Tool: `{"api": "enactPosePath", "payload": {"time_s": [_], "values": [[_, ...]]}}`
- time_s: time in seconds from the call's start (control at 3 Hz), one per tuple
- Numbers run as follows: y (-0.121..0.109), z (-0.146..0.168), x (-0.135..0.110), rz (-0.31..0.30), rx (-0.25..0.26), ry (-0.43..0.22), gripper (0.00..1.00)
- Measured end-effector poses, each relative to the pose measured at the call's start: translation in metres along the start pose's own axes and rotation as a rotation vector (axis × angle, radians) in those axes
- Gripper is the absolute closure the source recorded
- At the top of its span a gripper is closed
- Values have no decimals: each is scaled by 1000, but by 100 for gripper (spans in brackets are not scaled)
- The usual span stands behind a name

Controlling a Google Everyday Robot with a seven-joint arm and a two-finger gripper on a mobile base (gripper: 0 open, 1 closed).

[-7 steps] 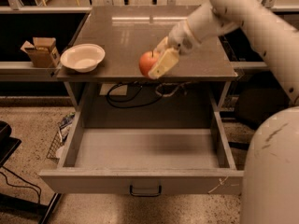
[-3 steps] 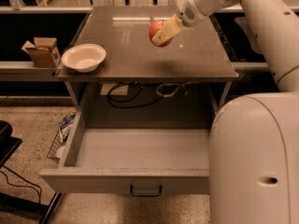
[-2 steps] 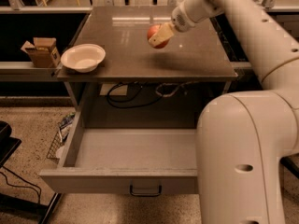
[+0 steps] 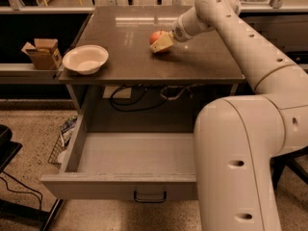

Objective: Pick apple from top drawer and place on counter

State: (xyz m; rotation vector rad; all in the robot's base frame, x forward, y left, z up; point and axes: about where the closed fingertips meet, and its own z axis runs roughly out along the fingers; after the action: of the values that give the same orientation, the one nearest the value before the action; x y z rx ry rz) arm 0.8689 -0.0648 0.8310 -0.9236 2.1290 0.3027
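Gripper (image 4: 160, 41) sits over the middle of the counter (image 4: 192, 61), its jaws pinching the apple (image 4: 155, 35). You cannot tell whether the apple touches the surface. At 9 o'clock from the apple you see a white bowl (image 4: 85, 59) at the counter's edge, and a cardboard box (image 4: 42, 53) just beyond it. At 6 o'clock, below the counter, the top drawer (image 4: 120, 186) stands pulled open.

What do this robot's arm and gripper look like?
The arm is smooth, off-white, built of thick rounded segments with small dark holes; no cables show. The gripper, over the counter by the apple, is pale tan.
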Motion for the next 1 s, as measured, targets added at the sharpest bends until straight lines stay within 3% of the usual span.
{"api": "enactPosePath", "payload": {"time_s": [1.0], "values": [[0,-1,-1,0,0,0,21]]}}
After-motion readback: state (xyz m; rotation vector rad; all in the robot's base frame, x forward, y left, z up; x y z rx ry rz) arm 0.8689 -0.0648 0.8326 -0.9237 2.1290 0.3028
